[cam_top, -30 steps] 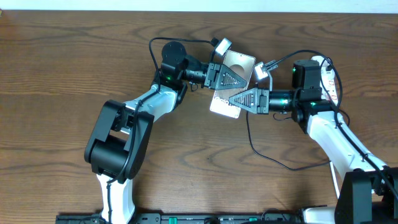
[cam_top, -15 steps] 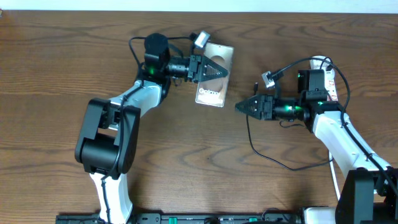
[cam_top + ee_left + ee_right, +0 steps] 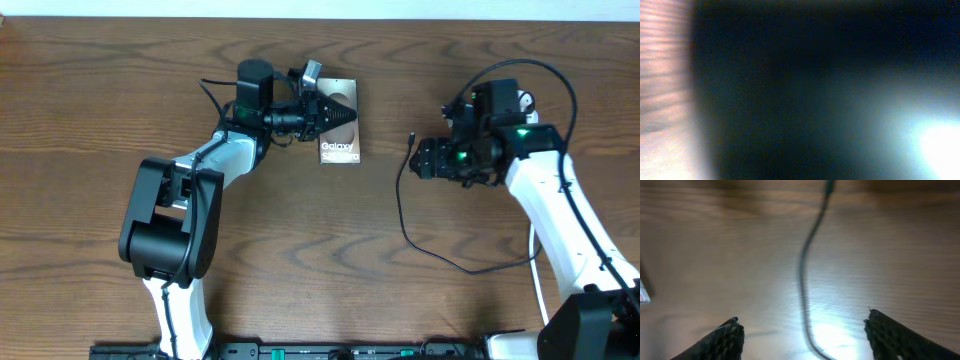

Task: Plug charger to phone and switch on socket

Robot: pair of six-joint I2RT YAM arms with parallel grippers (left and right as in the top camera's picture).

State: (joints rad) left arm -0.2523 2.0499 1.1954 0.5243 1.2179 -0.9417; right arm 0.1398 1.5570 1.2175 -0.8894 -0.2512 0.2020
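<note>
Phone (image 3: 340, 148) shifted left with left gripper (image 3: 348, 114); its grip cannot be told. Right gripper (image 3: 802, 325) retreated, wide open, empty, over charger (image 3: 801, 280). Charger tip lay well apart from phone. Risk: thin flat cable could slip on pinch.

Brown wooden table (image 3: 300, 260): visible grain, smooth semi-gloss, glare patch in right wrist view. Flat bronze-brown phone (image 3: 341, 152) has a glossy face; thin black charger cable (image 3: 802, 285) looks matt. Right gripper (image 3: 803, 317): black fingers (image 3: 725, 339) show a rough cross-hatched texture.

right end effector (image 3: 802, 321) dropped charger (image 3: 400, 200); phone (image 3: 340, 150) moved left.
</note>
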